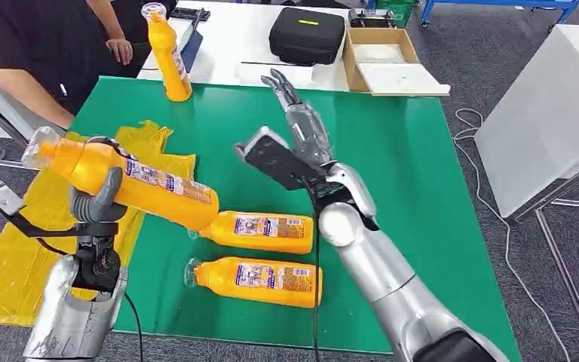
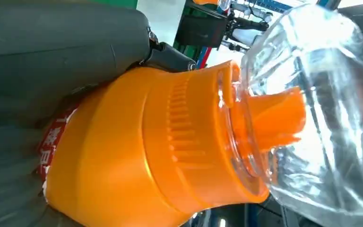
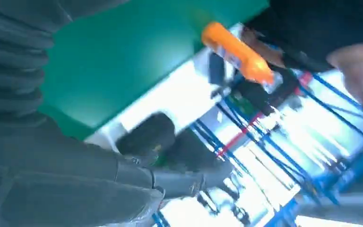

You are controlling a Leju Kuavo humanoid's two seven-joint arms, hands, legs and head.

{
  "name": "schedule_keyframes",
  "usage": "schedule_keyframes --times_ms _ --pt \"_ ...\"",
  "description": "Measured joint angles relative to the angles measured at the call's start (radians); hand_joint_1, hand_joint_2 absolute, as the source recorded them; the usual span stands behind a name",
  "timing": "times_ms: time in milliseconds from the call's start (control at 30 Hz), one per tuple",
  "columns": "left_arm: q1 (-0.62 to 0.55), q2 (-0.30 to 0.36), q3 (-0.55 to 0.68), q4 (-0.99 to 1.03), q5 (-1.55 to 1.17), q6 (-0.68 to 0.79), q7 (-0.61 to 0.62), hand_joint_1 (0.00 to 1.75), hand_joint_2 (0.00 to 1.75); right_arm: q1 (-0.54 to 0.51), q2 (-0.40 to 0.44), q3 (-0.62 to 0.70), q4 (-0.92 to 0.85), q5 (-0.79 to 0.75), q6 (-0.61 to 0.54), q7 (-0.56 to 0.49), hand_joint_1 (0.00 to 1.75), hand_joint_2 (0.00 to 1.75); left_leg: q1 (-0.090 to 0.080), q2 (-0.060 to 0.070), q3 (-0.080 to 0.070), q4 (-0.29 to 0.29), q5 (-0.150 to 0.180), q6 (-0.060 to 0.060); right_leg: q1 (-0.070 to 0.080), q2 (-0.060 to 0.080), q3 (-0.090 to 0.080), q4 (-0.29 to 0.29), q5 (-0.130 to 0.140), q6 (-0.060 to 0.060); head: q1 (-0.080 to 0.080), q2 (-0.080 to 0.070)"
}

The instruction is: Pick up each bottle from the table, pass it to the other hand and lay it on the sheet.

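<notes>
Left hand (image 1: 98,204) grips an orange bottle (image 1: 132,181) at frame left, above the yellow sheet (image 1: 15,256). Right hand (image 1: 301,124), fingers extended, holds nothing at centre. Two bottles (image 1: 260,256) lie below; a standing bottle (image 1: 167,54) and a person (image 1: 38,45) occupy upper left.

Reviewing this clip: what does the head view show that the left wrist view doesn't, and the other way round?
Head view alone: the yellow sheet at the table's left edge, two bottles lying on the green table, the right hand open above it, and a person's hand.

Left wrist view alone: close detail of the held bottle's ribbed collar and orange spout under its clear cap.

Both: the left hand gripping the held bottle, and a far upright bottle, just an orange sliver in the wrist view.
</notes>
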Motion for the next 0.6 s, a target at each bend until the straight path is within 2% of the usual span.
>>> schedule_keyframes --times_ms 167,267,367,533,600 --pt "0.000 0.014 0.008 0.011 -0.028 0.010 -0.037 1.75 1.75 0.040 -0.051 -0.095 -0.098 -0.046 0.001 -0.027 0.00 0.00 0.001 -0.001 0.000 0.000 0.000 0.000 0.000 -0.001 0.000 0.000 0.000 0.000 0.000 0.000" --pt "-0.010 0.021 0.014 0.012 -0.229 0.176 -0.127 1.75 1.75 0.078 -0.079 -0.127 -0.144 -0.059 0.001 -0.036 0.00 0.00 0.001 0.000 0.000 0.000 0.000 0.000 0.000 -0.001 0.000 0.000 0.000 0.000 0.000 0.000" --pt "-0.045 0.035 0.020 0.013 -0.508 0.421 -0.181 1.75 1.75 0.108 -0.101 -0.145 -0.173 -0.064 0.004 -0.038 0.00 0.00 0.002 -0.001 0.000 0.000 0.000 0.000 0.001 -0.001 0.000 0.000 0.000 0.000 0.000 0.000" --pt "-0.110 0.066 0.021 0.060 -0.872 0.677 -0.178 1.75 1.75 0.128 -0.127 -0.150 -0.187 -0.087 0.014 -0.041 0.00 0.00 0.002 -0.001 0.000 0.000 0.001 -0.001 0.001 -0.001 0.000 0.001 0.000 0.000 0.000 0.000" --pt "-0.126 0.077 0.022 0.091 -0.932 0.719 -0.181 1.75 1.75 0.132 -0.133 -0.150 -0.187 -0.096 0.016 -0.046 0.00 0.00 0.002 -0.001 0.000 0.000 0.001 -0.001 0.001 -0.001 0.000 0.001 0.000 0.000 0.000 0.000"
